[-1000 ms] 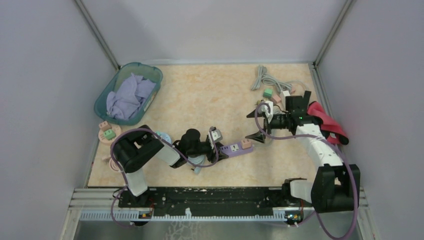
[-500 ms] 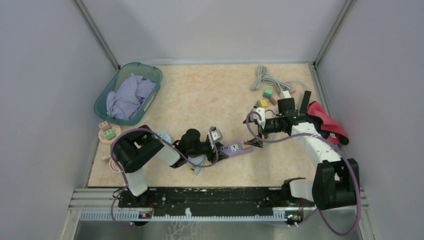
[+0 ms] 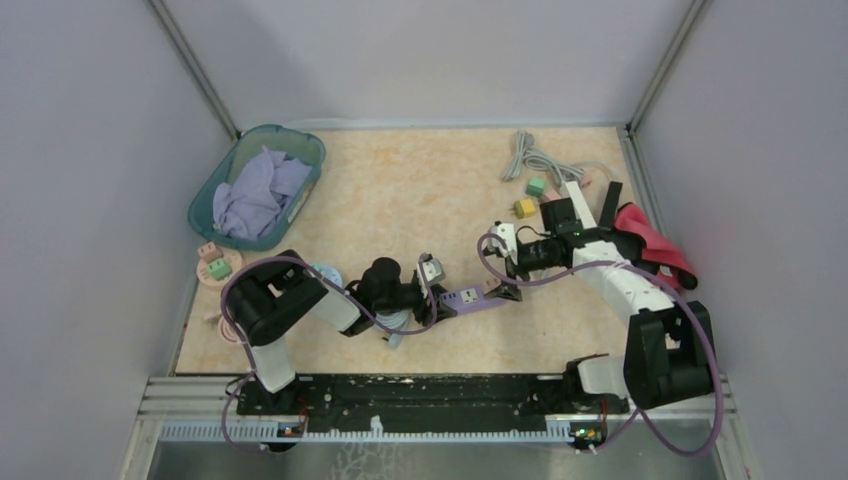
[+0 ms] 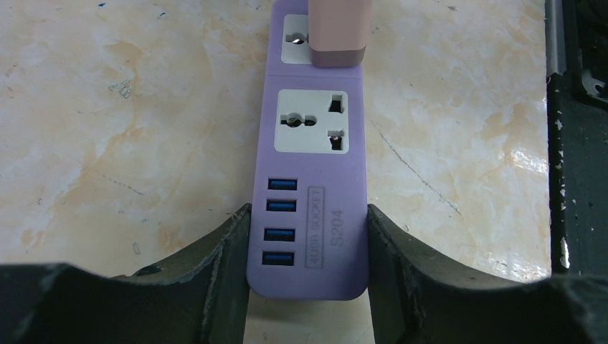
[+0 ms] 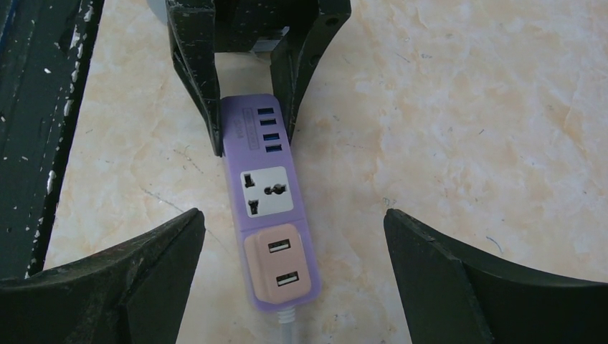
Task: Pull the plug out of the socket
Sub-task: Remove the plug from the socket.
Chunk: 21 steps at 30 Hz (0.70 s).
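- The left claw (image 4: 307, 222) is clenched on the purple socket strip (image 4: 315, 258). It grips the strip's two long sides at the end with the USB ports and pins it on the worktop (image 3: 420, 190).
- The pink plug (image 5: 278, 269) sits fully pressed into the last outlet at the opposite end of the strip, so nothing is pulled out yet.
- In the last second the right claw (image 5: 292, 222) has come down toward the strip, with only a small sideways move. In the top view it now hangs over the plug end.
- This claw is released, its two fingers spread wide on both sides of the strip and touching nothing.
- The strip and the left claw have not shifted during this approach, so the hold looks firm.
- I judge that the task is at the reaching step. The right claw must next come lower, close on the plug, and pull along the prongs, away from the outlet face, while the left one resists.
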Each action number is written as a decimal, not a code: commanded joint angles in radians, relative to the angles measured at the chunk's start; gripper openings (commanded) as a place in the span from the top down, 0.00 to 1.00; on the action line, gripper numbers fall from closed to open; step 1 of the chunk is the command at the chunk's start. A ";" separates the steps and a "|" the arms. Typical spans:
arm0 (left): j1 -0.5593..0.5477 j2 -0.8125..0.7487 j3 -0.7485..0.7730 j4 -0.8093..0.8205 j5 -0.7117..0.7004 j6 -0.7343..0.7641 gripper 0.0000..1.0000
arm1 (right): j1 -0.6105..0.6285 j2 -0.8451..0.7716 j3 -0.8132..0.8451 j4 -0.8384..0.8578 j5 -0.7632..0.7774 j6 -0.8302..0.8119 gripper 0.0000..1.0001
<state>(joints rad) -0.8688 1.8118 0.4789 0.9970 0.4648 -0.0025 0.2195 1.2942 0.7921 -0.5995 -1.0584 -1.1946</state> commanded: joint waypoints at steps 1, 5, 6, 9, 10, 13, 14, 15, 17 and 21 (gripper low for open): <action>-0.005 0.008 -0.012 -0.028 0.027 0.002 0.98 | 0.024 0.016 0.045 -0.010 0.014 -0.043 0.05; -0.004 0.009 -0.012 -0.029 0.029 0.002 0.98 | 0.043 0.029 0.050 -0.011 0.038 -0.041 0.06; -0.005 0.009 -0.012 -0.029 0.028 0.002 0.98 | 0.047 0.032 0.051 -0.011 0.044 -0.039 0.06; -0.005 0.007 -0.014 -0.029 0.029 0.001 0.98 | 0.059 0.039 0.051 -0.012 0.065 -0.036 0.07; -0.004 0.007 -0.014 -0.028 0.029 0.002 0.98 | 0.064 0.046 0.053 -0.013 0.076 -0.036 0.08; -0.005 0.005 -0.015 -0.028 0.027 0.002 0.98 | 0.072 0.064 0.076 -0.053 0.114 -0.060 0.13; -0.005 0.005 -0.016 -0.028 0.026 0.002 0.98 | 0.071 0.071 0.087 -0.076 0.125 -0.073 0.15; -0.005 0.004 -0.016 -0.029 0.025 0.002 0.98 | 0.072 0.077 0.097 -0.094 0.135 -0.082 0.17; -0.005 0.004 -0.017 -0.028 0.024 0.005 0.98 | 0.072 0.084 0.106 -0.120 0.150 -0.100 0.21; -0.004 0.005 -0.014 -0.032 0.023 0.006 0.98 | 0.072 0.089 0.097 -0.127 0.184 -0.130 0.28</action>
<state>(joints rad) -0.8688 1.8122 0.4789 0.9970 0.4648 -0.0017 0.2832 1.3796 0.8532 -0.6895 -0.9020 -1.2652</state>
